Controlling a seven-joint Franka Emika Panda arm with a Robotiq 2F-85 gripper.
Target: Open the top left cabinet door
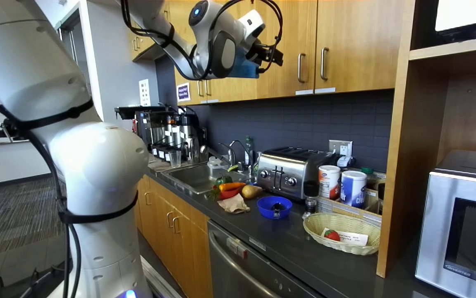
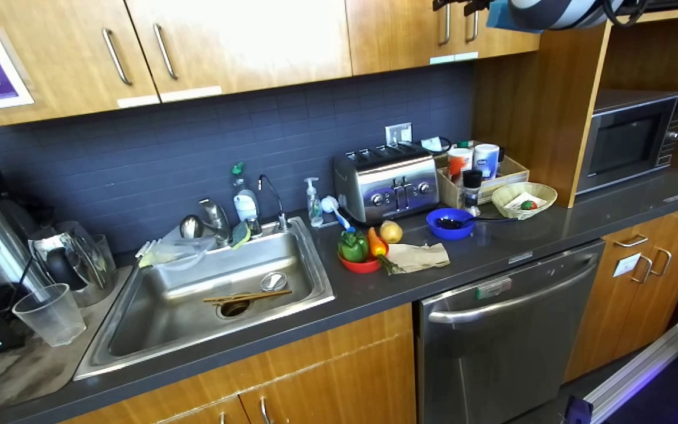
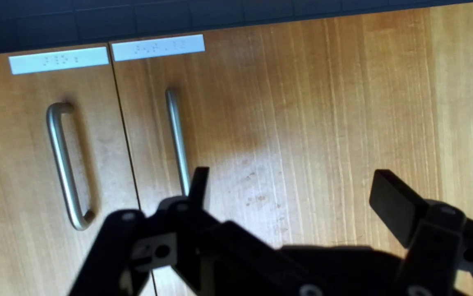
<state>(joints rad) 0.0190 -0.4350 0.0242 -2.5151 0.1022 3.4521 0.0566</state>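
The top left cabinet door (image 3: pixel 302 102) (image 1: pixel 287 29) is a flat honey-brown panel, flush with its neighbour. It shows in both exterior views too, partly behind the arm. Its silver bar handle (image 3: pixel 176 139) runs near the seam, and a finger hides one end of it in the wrist view, which stands upside down. My gripper (image 3: pixel 290 170) is open in front of this door, with only bare wood showing between its fingers. The handle (image 1: pixel 300 68) lies outside that gap, beside one finger (image 3: pixel 199 185). Whether finger and handle touch, I cannot tell.
A matching door with its own handle (image 1: pixel 324 63) adjoins across the seam. Beyond it a wooden side panel (image 1: pixel 395 136) juts out by the microwave (image 1: pixel 461 231). Below are a toaster (image 2: pixel 386 182), a blue bowl (image 2: pixel 450 224), a basket (image 2: pixel 524 200) and the sink (image 2: pixel 315 271).
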